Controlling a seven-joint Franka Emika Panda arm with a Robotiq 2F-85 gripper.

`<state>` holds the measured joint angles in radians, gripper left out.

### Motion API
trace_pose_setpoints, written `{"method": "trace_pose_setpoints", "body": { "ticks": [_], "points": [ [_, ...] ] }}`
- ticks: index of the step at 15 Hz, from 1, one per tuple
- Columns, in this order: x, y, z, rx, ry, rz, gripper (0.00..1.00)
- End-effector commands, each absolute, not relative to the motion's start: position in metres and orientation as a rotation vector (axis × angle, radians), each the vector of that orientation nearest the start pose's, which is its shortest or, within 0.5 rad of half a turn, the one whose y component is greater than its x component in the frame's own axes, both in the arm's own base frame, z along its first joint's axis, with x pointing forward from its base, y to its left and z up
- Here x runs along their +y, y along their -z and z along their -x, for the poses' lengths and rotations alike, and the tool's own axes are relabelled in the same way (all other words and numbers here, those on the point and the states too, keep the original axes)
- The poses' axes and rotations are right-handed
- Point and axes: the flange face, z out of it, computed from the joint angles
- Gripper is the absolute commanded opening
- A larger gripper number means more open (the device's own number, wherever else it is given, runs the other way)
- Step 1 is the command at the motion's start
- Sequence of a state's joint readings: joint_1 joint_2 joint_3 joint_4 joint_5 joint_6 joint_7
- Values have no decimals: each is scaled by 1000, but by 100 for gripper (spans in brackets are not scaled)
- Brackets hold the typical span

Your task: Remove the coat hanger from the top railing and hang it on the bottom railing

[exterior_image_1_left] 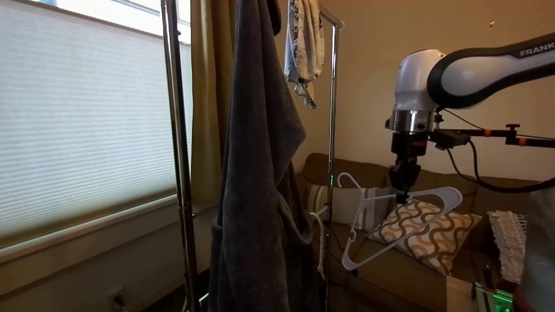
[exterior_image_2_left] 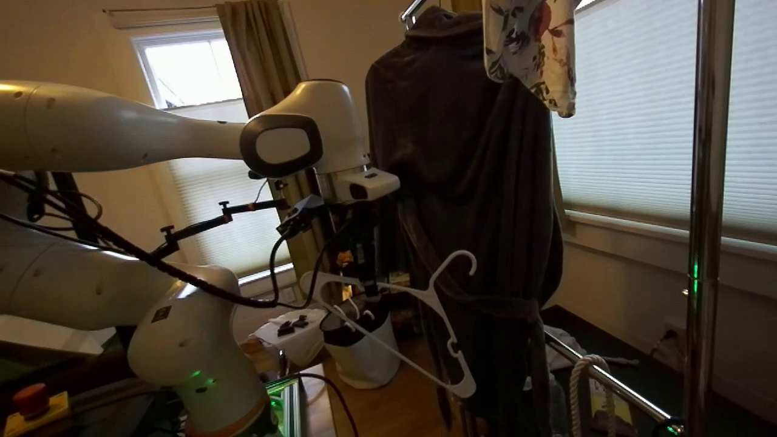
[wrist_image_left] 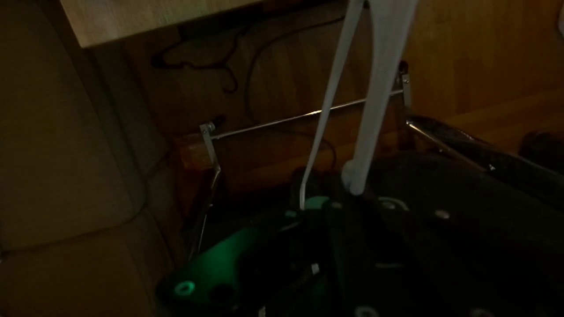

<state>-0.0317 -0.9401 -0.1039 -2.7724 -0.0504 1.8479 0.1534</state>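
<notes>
A brown fabric sofa [exterior_image_1_left: 399,277] stands behind and below the black two-fingered claw [exterior_image_1_left: 402,199] in an exterior view.

A tall chrome garment rack [exterior_image_2_left: 709,182] stands beside the claw. Its thin silvery metal upper crossbar, the top railing [exterior_image_1_left: 330,16], runs well above claw level. Its thin silvery metal lower crossbar, the bottom railing [exterior_image_2_left: 637,395], shows lower than the claw, partly hidden by hanging fabric.

The white and black robot arm [exterior_image_1_left: 477,78] extends above the claw, which points downward.

A long grey plush robe [exterior_image_2_left: 467,164] hangs from the rack to one side of the claw, apart from it. A white floral-print cloth [exterior_image_2_left: 534,42] hangs higher than the claw.

A white cushion with orange and brown wavy lines [exterior_image_1_left: 438,234] rests on the sofa, behind and lower than the claw.

The thin, white, triangular plastic coat hanger [exterior_image_2_left: 430,294] is off the top railing and held at the claw's tips. It is tilted: the hook lies to the rack side of the claw, and the long bottom bar slopes beneath it.

Claw condition: pressed together, pinching one shoulder of the coat hanger. The wrist view is too dark for finger detail.

A white twisted rope [exterior_image_2_left: 575,394] loops over the bottom railing, lower than the claw.
</notes>
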Motion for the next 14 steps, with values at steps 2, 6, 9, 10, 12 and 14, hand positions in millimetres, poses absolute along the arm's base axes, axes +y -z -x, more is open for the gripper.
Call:
{"method": "trace_pose_setpoints", "body": {
  "ticks": [2,6,9,10,12,14],
  "points": [
    [-52,-456,-272,375,-9,3062,8],
    [-68,-449,-272,387,-36,3040,2],
    [-112,-442,-271,413,24,2950,2],
    [-129,-437,-271,432,53,2918,2],
    [-154,-421,-274,404,94,2870,2],
    [-172,-401,-276,389,97,2834,2]
  ]
}}
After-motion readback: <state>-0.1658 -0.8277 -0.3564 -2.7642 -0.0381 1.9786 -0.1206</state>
